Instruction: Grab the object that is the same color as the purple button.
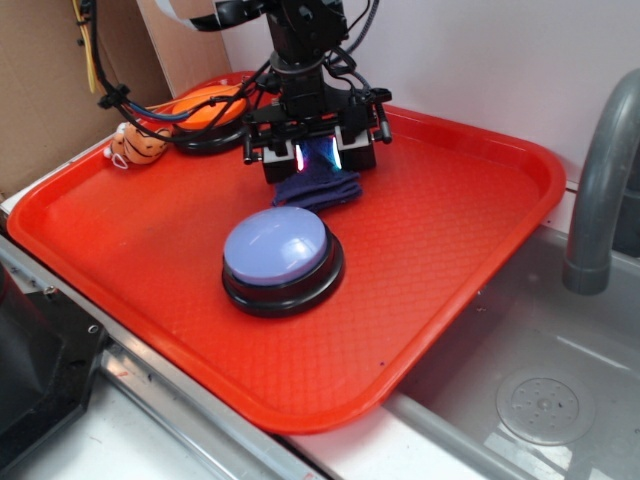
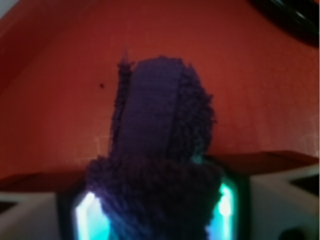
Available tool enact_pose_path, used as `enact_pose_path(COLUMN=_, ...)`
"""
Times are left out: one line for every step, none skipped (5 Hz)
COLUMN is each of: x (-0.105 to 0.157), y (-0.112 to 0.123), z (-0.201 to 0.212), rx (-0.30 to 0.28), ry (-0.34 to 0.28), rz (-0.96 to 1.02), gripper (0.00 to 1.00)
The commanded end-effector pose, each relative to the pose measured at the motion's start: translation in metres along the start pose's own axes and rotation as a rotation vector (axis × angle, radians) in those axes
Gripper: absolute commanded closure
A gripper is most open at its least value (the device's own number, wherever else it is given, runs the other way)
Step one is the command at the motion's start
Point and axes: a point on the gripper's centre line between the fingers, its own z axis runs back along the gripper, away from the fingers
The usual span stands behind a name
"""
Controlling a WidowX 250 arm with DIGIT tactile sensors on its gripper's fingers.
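My claw (image 1: 317, 160) is clamped on the fuzzy dark purple terry rag (image 1: 318, 188), its glowing pads pressing both sides. The rag sits just behind the smooth lavender dome button (image 1: 277, 248), on the ribbed red plastic tray (image 1: 470, 230).

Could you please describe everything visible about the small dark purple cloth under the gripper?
The small dark purple-blue terry cloth rag looks soft and fuzzy, bunched into a lump with a smoother band along one fold. It lies on the red plastic tray, just behind the lavender dome button. The black gripper stands over it, its fingers flanking the cloth's far end.
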Motion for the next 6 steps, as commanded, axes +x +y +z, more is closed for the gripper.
enact_pose_path(x=0.010, y=0.005, z=0.008, rx=0.007, ry=-0.014, rz=-0.040, gripper=1.00)
enact_pose_path(x=0.013, y=0.004, z=0.015, rx=0.026, ry=-0.007, rz=-0.103, gripper=1.00)
enact_pose_path(x=0.019, y=-0.002, z=0.039, rx=0.063, ry=0.030, rz=-0.309, gripper=1.00)
enact_pose_path(x=0.024, y=0.001, z=0.069, rx=0.045, ry=0.058, rz=-0.458, gripper=1.00)
enact_pose_path(x=0.023, y=0.024, z=0.096, rx=-0.054, ry=0.116, rz=-0.610, gripper=1.00)
enact_pose_path(x=0.022, y=0.051, z=0.109, rx=-0.037, ry=0.104, rz=-0.665, gripper=1.00)
